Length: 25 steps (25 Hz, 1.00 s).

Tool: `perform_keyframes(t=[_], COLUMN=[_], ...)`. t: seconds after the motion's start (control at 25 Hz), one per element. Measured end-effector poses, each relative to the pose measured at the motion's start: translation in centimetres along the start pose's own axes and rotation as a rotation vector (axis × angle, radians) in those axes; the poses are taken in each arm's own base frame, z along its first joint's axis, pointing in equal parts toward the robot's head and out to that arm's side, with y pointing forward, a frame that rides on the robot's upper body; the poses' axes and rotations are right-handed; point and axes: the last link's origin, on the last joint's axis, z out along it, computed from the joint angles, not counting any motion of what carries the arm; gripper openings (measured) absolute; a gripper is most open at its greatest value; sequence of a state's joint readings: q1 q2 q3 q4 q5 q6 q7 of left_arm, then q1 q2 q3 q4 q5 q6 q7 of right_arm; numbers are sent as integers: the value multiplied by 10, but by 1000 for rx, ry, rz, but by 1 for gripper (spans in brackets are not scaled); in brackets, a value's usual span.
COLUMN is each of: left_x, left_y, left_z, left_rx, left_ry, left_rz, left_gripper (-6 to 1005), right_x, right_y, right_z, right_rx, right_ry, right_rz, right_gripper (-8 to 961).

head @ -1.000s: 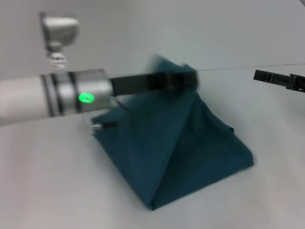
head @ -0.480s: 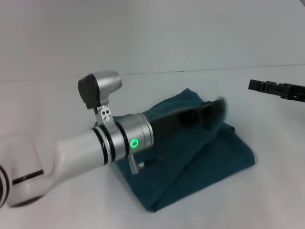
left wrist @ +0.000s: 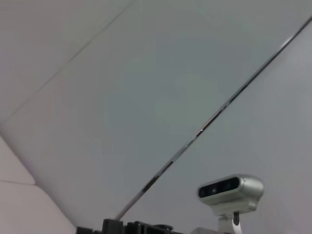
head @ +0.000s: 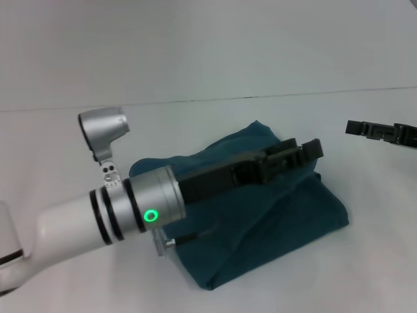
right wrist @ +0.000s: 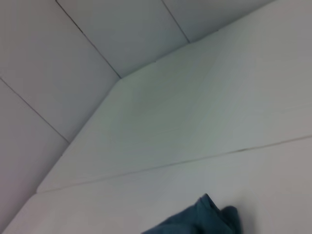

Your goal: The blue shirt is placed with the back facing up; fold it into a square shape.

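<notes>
One left gripper [head: 313,149] above folded blue shirt [head: 287,215] — apart

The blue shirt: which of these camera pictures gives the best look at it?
The head view. The blue shirt lies there as a folded bundle on the white table, partly crossed by the left gripper. The right wrist view catches only one corner of it; the left wrist view shows none.

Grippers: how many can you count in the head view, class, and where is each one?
2. The left gripper reaches over the blue shirt; the right gripper is off to the shirt's right, above the table.
</notes>
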<state>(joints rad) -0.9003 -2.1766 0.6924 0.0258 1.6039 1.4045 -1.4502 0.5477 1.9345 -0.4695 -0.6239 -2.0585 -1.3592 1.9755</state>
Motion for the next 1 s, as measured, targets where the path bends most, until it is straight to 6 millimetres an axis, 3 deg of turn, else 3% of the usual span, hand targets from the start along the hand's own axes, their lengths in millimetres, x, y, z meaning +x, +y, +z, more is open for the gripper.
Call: perform_keyframes(t=[0.2,0.28,0.6,1.0], left_x=[-1,-2,-5,-1], left_y=[-6,-8,-15,-9], left_z=[-13,-19,-53,-89], left_rx=[26,35,88,91], left_ry=[-43,-72,-115,-222], left_rz=[59,91,188,363], left_gripper=[689,900,906,904], right_x=[-1,-3,-8,-14], right_y=[-3,-4,-7,9], right_z=[0,0,14,37], right_rx=[23,32,82,63], right_ry=[15,20,98,160], right_rz=[18,32,154,289], right_gripper=[931,931,930,929])
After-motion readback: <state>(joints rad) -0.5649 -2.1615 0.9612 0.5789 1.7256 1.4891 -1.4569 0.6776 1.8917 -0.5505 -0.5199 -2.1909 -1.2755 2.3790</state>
